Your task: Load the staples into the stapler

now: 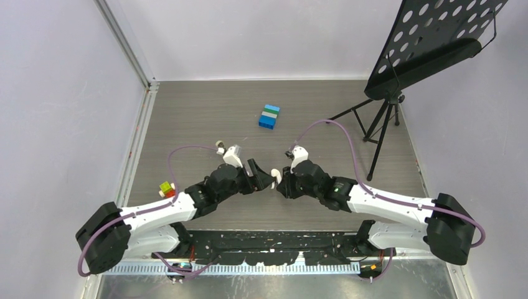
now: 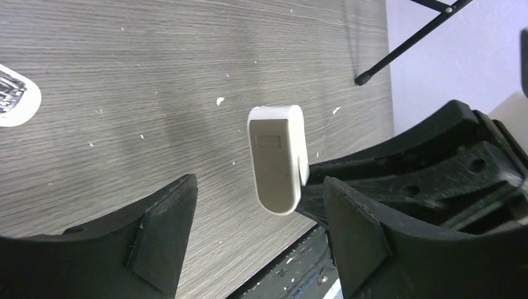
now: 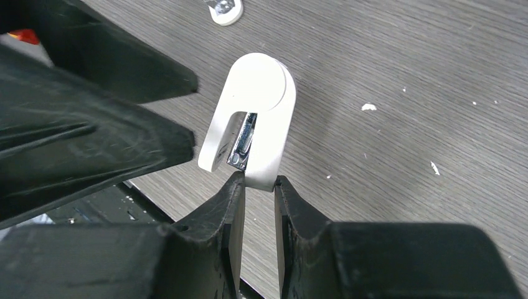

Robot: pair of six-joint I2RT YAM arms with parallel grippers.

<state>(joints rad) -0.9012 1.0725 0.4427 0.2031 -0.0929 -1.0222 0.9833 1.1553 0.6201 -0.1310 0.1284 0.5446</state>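
Right gripper (image 3: 258, 185) pinches the white end of the stapler (image 3: 260, 87) and holds it off the wood-grain table (image 3: 405, 75), a strip of silver channel showing through a slot in the white shell. Left gripper (image 2: 258, 187) stands spread, one finger on each side of the stapler's olive-beige top, with a gap on both sides and touching nothing. From overhead the two black tools meet at mid-table, and the stapler shows only as a pale speck between them. How far the stapler reaches in between the right fingers is hidden by the fingers themselves. The staples (image 3: 224, 9) lie on the table beyond, a white piece with silvery contents. They are cut off by the top edge of the right wrist view and by the left edge of the left wrist view, too cropped to tell more. Blue blocks (image 1: 269, 116) sit well apart farther back, red-yellow bricks (image 1: 166, 189) beside the left arm, and a music stand (image 1: 423, 65) at the right rear.
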